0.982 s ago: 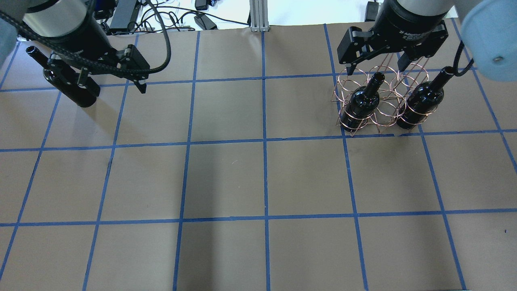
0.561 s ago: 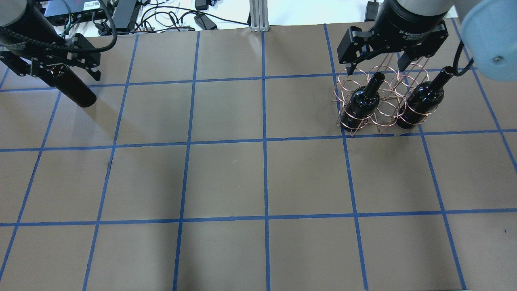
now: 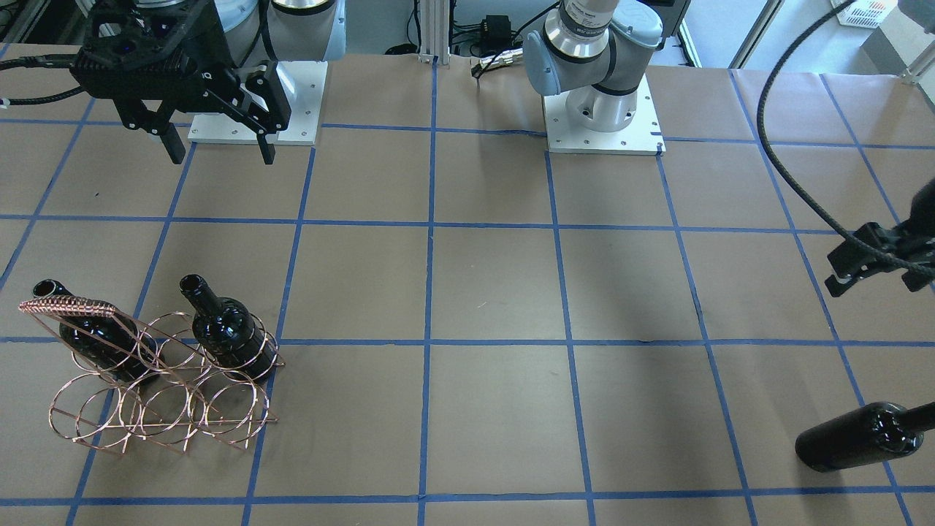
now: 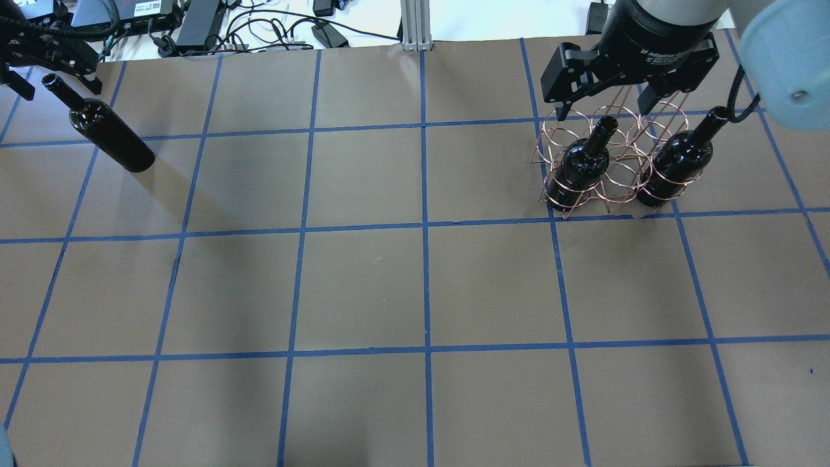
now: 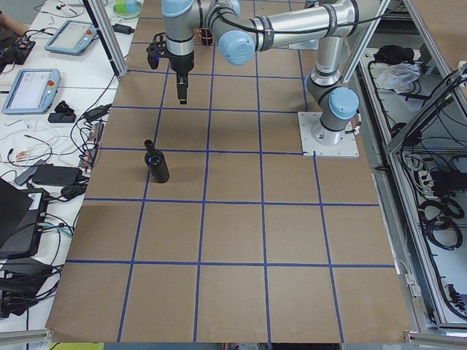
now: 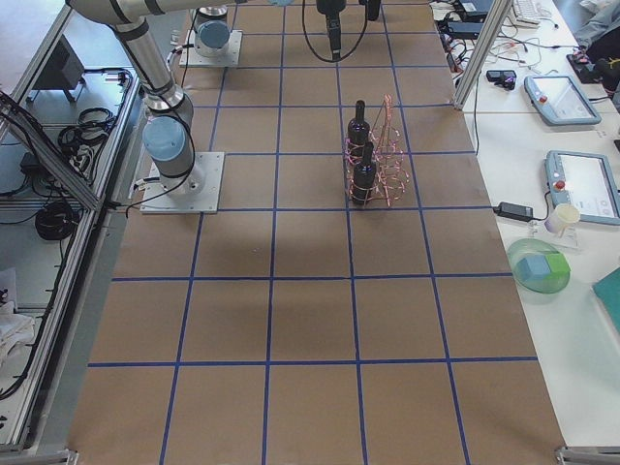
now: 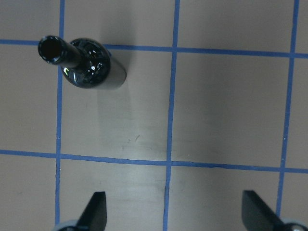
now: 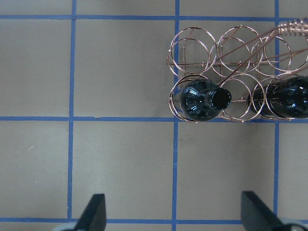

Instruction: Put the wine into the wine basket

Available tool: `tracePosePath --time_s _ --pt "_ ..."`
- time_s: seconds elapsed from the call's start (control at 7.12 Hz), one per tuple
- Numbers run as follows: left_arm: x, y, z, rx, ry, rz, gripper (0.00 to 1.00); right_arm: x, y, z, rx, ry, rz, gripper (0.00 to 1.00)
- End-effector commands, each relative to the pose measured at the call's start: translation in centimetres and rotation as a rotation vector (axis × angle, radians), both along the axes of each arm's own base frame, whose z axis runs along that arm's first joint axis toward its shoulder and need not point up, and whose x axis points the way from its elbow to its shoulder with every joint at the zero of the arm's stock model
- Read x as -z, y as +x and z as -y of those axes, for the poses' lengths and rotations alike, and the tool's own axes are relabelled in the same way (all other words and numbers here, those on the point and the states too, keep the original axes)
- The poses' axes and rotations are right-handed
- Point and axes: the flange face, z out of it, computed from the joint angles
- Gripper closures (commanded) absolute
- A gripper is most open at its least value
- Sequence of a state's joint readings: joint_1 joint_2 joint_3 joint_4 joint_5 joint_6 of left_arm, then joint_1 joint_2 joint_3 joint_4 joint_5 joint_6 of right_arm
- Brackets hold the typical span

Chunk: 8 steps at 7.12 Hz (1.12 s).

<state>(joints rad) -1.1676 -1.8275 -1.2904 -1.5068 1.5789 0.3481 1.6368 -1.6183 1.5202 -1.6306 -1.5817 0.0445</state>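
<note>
Bottle [image 4: 107, 126] upright, ungripped | left gripper [image 7: 173, 194] jaws apart, offset | right gripper [image 8: 173, 195] jaws apart above basket [image 3: 69, 305] | centre on neck, lift straight, seat in free loop

Wine [image 4: 110, 133] upright, far from wine basket [image 4: 613, 170]

Left gripper [image 7: 174, 215] and right gripper [image 8: 174, 215] both pointing down, jaws spread wide

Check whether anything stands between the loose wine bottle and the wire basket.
Nothing visible does. Only bare table lies between the loose wine bottle and the wine basket, and the basket has empty loops.
</note>
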Motion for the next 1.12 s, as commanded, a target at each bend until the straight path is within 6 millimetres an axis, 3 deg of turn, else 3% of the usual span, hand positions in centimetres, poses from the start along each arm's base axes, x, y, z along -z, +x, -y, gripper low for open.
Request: tracePosePath --time_s 0.0,0.28,0.56,0.98 --pt "2.5 5.2 2.4 0.020 0.012 -0.022 0.00 0.0 0.0 0.0 0.000 0.000 0.000 0.00" --pt "3.9 7.5 3.7 0.082 0.008 -0.008 0.00 0.0 0.0 0.0 0.000 0.000 0.000 0.00" --pt "6.7 10.5 4.7 0.087 0.000 -0.009 0.00 0.0 0.0 0.0 0.000 0.000 0.002 0.00" --pt "10.5 11.5 7.2 0.086 -0.054 -0.031 0.00 0.0 0.0 0.0 0.000 0.000 0.002 0.00"
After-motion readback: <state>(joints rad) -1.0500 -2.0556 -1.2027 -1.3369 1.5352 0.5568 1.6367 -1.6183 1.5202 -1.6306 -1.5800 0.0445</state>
